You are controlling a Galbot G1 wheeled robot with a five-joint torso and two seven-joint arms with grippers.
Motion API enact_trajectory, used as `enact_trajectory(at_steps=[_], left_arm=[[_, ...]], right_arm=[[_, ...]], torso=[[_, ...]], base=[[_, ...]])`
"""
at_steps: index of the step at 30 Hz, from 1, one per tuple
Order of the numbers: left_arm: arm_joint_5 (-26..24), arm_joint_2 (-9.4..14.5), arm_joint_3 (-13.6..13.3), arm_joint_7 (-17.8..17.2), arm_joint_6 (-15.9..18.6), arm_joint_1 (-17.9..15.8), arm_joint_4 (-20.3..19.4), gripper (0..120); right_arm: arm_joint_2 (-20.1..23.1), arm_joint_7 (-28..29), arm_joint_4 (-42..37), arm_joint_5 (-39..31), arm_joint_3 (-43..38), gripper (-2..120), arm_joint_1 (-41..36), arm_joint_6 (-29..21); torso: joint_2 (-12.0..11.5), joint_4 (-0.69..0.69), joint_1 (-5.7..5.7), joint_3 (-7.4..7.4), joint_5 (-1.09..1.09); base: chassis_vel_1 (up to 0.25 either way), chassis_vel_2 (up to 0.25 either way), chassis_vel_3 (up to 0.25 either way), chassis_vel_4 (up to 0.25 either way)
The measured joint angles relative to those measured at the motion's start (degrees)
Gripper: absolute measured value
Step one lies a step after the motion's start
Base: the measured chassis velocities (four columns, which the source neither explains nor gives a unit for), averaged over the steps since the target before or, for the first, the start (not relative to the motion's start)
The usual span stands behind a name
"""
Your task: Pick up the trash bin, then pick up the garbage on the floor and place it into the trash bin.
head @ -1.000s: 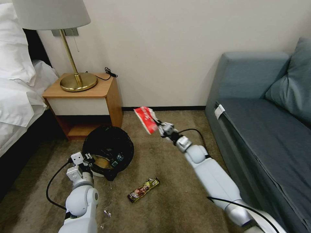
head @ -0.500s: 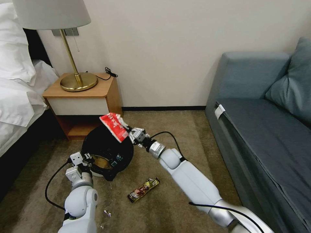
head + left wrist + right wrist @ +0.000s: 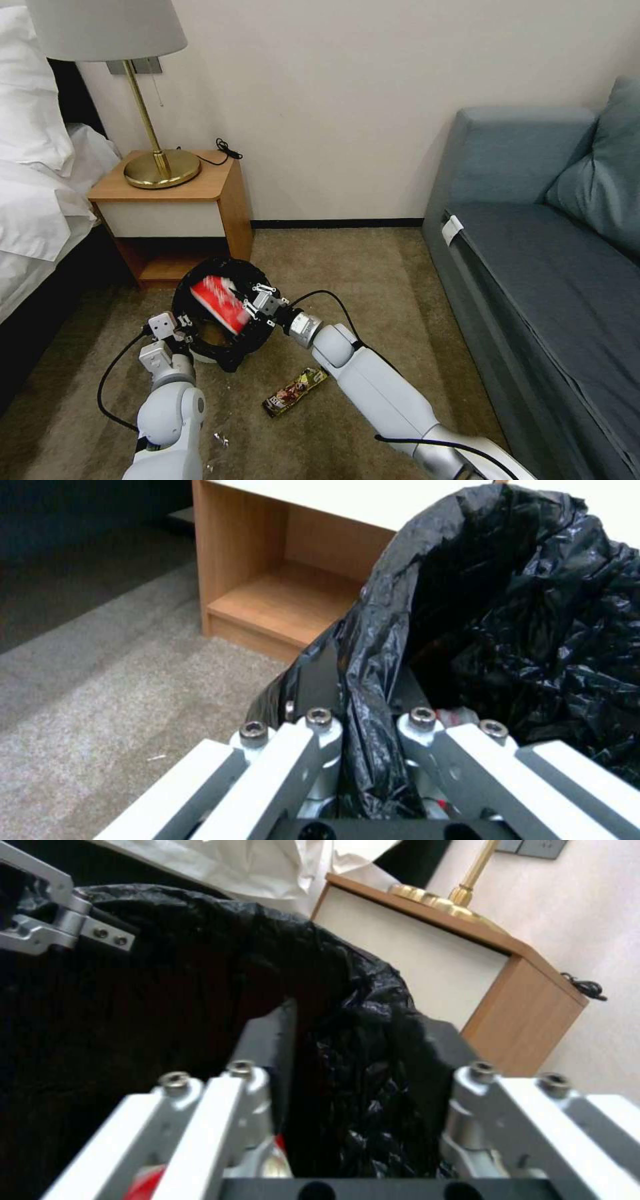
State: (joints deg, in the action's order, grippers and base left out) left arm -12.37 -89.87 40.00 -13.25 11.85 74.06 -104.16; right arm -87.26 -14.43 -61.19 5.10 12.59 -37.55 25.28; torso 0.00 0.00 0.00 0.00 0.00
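Note:
The trash bin [image 3: 261, 333], white with a black bag over its rim, is tilted just off the carpet. My left gripper [image 3: 180, 328] is shut on its near rim, and the bag [image 3: 373, 680] is pinched between its fingers [image 3: 313, 745]. My right gripper [image 3: 253, 305] hangs over the bin's mouth with its fingers [image 3: 273, 1040] spread open. The red-and-white packet [image 3: 219, 303], one piece of the garbage, lies blurred inside the mouth just past those fingertips. A dark snack wrapper [image 3: 295, 391] rests on the carpet to the right of the bin.
A wooden nightstand [image 3: 173, 193] with a brass lamp [image 3: 160, 167] stands behind the bin. The bed [image 3: 33, 193] is at the left, a blue-grey sofa [image 3: 533, 253] at the right. Small scraps [image 3: 220, 440] lie by my left arm. Open carpet [image 3: 360, 280] lies between bin and sofa.
My right gripper swung left and down with the red packet, from beside the bin to over its mouth, and has opened; the packet now sits in the mouth. The left gripper kept its hold.

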Motion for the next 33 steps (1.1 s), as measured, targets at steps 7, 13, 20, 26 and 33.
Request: enact_trajectory(at_steps=[7, 13, 20, 26, 33], left_arm=[[0.0, -0.1, -0.2, 0.0, 0.0, 0.0, 0.1, 4], [0.0, 0.1, 0.8, 0.1, 0.0, 0.2, -0.1, 4], [-0.1, 0.5, 2.4, 0.9, 0.0, 0.4, -0.2, 4], [-0.2, 0.7, 2.5, 1.0, 0.0, 0.5, -0.8, 4], [0.0, 0.6, 2.5, 1.0, 0.1, 0.8, -0.9, 4]], right_arm=[[0.3, 0.0, -1.5, -0.4, -0.9, 67, -0.4, -0.4], [2.8, 1.4, -3.4, -0.9, -3.9, 88, 0.9, -2.8], [8.2, 5.8, -4.3, 7.7, -5.9, 100, 1.9, -8.2], [12.0, 1.4, -1.3, 18.4, -4.0, 100, 1.1, -3.9], [12.6, -10.9, -1.2, 28.0, -4.4, 100, -0.4, 4.4]], torso=[[0.0, 0.00, 0.00, 0.00, 0.00], [0.0, 0.00, 0.00, 0.00, 0.01], [0.0, 0.00, 0.00, 0.00, 0.02], [0.0, -0.01, 0.00, 0.00, 0.01], [0.0, 0.00, 0.00, 0.00, 0.01]], base=[[0.000, 0.000, 0.000, 0.000], [0.000, 0.000, 0.000, 0.000], [0.000, 0.000, 0.000, 0.000], [0.000, 0.000, 0.000, 0.000], [0.000, 0.000, 0.000, 0.000]])
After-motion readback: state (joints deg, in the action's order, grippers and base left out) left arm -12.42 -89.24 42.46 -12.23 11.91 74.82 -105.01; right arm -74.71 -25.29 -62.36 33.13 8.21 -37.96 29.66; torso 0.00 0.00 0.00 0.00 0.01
